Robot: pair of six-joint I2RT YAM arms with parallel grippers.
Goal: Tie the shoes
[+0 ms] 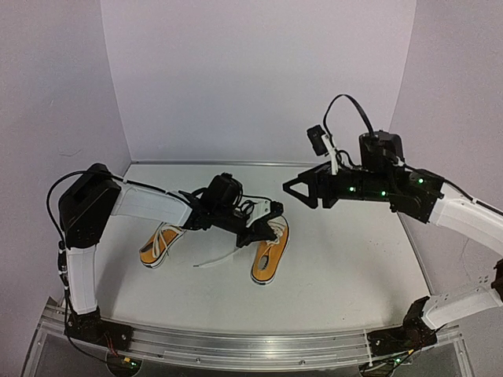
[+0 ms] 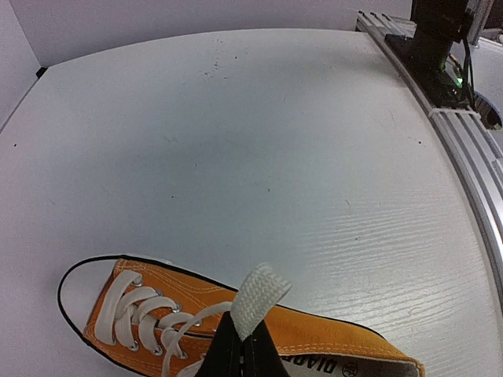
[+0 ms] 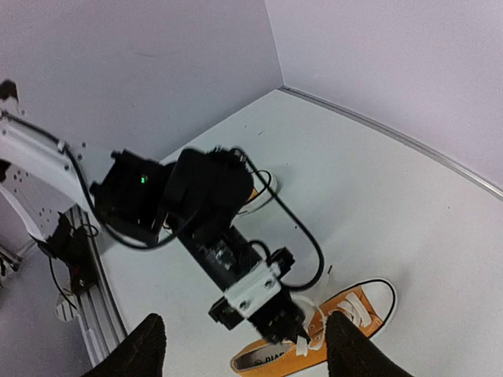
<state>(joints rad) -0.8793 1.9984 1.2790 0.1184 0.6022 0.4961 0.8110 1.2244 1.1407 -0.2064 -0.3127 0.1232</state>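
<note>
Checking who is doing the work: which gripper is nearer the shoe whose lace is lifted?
Left. The left gripper sits just above that shoe, shut on its lace. The right gripper hangs open, apart from it toward the back wall.

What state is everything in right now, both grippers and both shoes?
left gripper: shut, pinching a lace.
right gripper: open, empty, held high.
shoe by the left gripper: upright on its sole, untied, one lace end lifted, another trailing loose.
other shoe: upright, nothing touching it, no bow visible.
</note>
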